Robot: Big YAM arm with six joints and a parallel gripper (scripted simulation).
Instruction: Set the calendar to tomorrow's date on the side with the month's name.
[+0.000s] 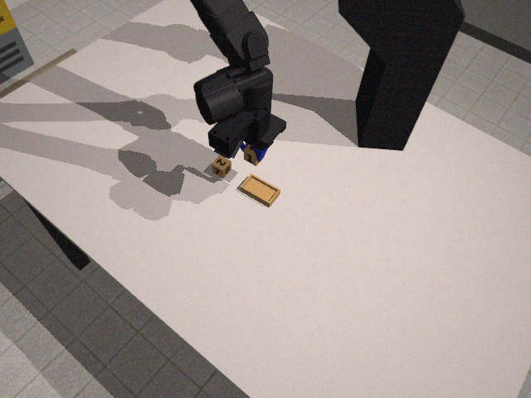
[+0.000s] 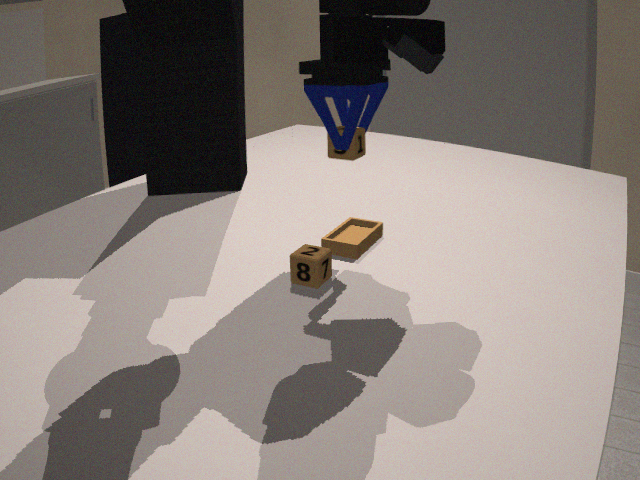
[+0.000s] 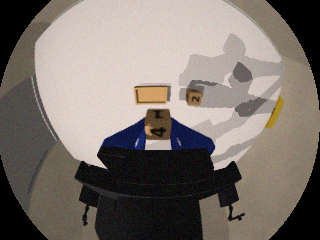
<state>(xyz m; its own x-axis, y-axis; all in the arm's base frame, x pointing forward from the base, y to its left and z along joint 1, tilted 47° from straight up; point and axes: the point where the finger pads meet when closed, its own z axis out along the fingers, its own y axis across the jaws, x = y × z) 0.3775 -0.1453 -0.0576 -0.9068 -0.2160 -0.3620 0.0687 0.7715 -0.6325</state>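
Leftmost from above, the loose cube [image 1: 221, 167] [image 2: 310, 266] [image 3: 194, 97] sits flat on the tabletop [image 1: 343, 257] [image 2: 465, 206] [image 3: 110, 50], just beside the tray, its 2 facing up, 8 and 7 on its sides. It looks light, stiff and fairly smooth; opposite side faces, gripped square, should suit it.

Next, the jaws pinch the second cube [image 1: 251, 155] [image 2: 350, 148] [image 3: 158, 124] between blue fingers [image 1: 260, 152] [image 2: 343, 139], raised above the tabletop; the exterior view shows its 1 pointing rightward. A tilted hold could let it slip or seat crooked.

Rightmost, the tray [image 1: 259, 189] [image 2: 352, 238] [image 3: 151, 95] lies flat with neither cube inside, long axis slanting from upper left to lower right. It is probably light enough to be nudged by a low cube. I cannot make out the month's name.
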